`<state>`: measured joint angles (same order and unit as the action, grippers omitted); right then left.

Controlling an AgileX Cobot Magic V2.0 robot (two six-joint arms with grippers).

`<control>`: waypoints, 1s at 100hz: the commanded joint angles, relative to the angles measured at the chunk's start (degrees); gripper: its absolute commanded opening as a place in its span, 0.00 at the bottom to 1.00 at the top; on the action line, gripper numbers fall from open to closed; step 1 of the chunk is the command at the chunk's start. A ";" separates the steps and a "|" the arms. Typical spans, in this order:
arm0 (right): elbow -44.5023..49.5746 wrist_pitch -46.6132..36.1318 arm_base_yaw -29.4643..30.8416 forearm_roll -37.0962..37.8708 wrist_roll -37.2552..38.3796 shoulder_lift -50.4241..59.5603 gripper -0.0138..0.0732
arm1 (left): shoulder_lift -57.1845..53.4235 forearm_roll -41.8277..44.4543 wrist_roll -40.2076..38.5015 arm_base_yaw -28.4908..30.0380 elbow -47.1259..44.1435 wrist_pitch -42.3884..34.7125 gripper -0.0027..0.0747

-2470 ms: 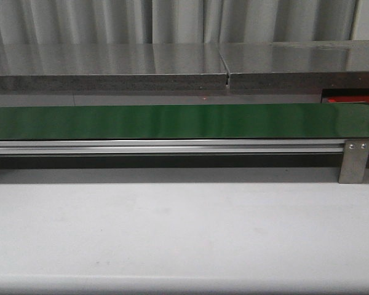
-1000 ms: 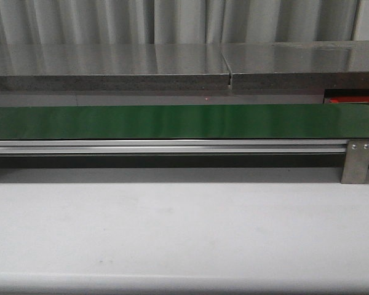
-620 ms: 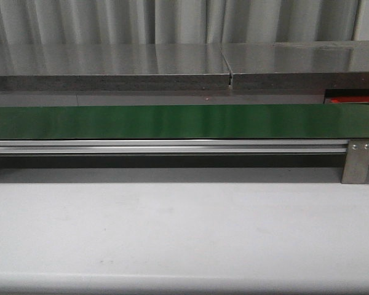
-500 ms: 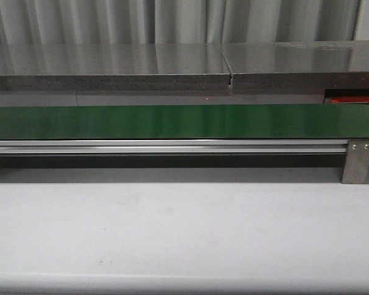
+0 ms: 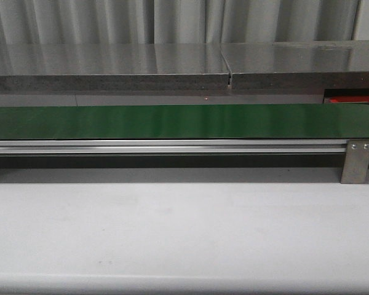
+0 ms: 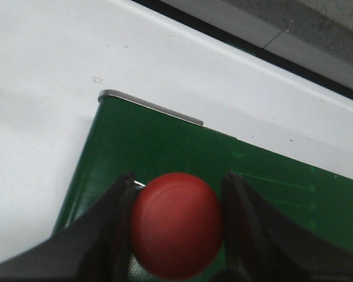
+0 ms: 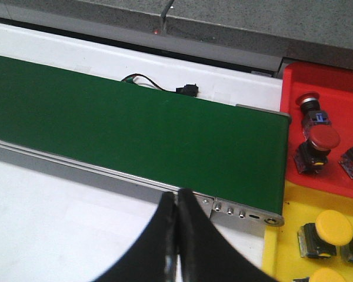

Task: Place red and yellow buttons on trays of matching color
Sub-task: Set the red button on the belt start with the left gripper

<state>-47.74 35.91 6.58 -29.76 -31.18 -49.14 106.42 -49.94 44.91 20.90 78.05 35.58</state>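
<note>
Left wrist view shows a red button [image 6: 176, 224] with a smooth domed cap pinched between the two dark fingers [image 6: 103, 241] of the left gripper [image 6: 175, 226], one finger pressed to each side of the cap. The button hangs over the end of a green conveyor belt [image 6: 165, 147], whose metal end edge [image 6: 150, 107] borders a white table surface [image 6: 59, 64].

In the right wrist view the right gripper [image 7: 177, 232] has its fingers pressed together with nothing between them, over the near rail of the conveyor [image 7: 76, 161]. At the belt's right end sits a red tray [image 7: 332, 94] holding red-capped buttons [image 7: 322, 140] on dark bodies, some lying tilted; how many there are cannot be told, as the tray runs out of view. Just nearer than it is a yellow tray [image 7: 282, 247] with yellow-capped buttons [image 7: 332, 226], also cut off by the edge. A thin black cable with a small connector [image 7: 185, 90] lies on the white strip beyond the belt, and a grey stone-like ledge [image 7: 223, 23] runs behind it.

The front view shows only the belt [image 5: 172, 121] across the scene, its aluminium rail [image 5: 172, 146], a metal bracket [image 5: 357, 161] at the right, a sliver of the red tray [image 5: 353, 99] far right, and the pale tabletop [image 5: 172, 233] in front. Neither arm appears there.
</note>
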 commanded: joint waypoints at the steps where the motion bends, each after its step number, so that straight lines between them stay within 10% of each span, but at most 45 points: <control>1: -1.43 -2.99 0.05 -0.81 -0.51 0.40 0.02 | -2.19 -2.91 0.44 -1.25 1.44 -1.62 0.01; 24: -1.43 -2.99 0.05 -0.81 -0.51 0.40 0.02 | -1.57 -2.91 0.44 -1.90 1.44 -1.62 0.14; 49: -1.43 -2.99 0.05 -0.81 -0.51 0.40 0.02 | -1.57 -5.01 0.44 -1.94 1.44 1.50 0.97; 100: -1.43 -2.99 0.05 -0.81 -0.51 0.40 0.02 | -6.30 2.26 0.44 0.30 13.56 3.27 0.85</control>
<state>-47.74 35.91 6.58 -29.76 -31.18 -49.14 103.14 -48.38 45.10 19.99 88.36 39.63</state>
